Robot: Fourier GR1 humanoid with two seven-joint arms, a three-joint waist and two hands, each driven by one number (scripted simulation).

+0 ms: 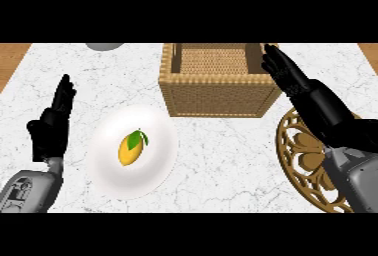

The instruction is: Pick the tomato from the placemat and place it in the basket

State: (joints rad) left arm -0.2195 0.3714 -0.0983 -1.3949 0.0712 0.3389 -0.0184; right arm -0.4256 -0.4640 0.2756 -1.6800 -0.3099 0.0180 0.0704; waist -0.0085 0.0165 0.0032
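The tomato cannot be made out in this view, and I cannot tell if it is under the right hand (284, 70) or its arm. This arm lies across the golden placemat (303, 150) and hides a large part of it; the right edge of the placemat is cut off. The fingers of the right hand are straight and released, holding nothing that shows, and their tips are over the right rim of the basket (214, 97). Just left of these fingers only the woven bottom and inner walls of the basket show; the front wall hides the near part inside.

Well left of them, on the white tabletop (221, 160), a white plate (159, 130) holds a yellow fruit (131, 148) with a green leaf. The left hand (55, 120) rests at the left edge, fingers up and released. A grey thing (105, 46) is cut off at the top.
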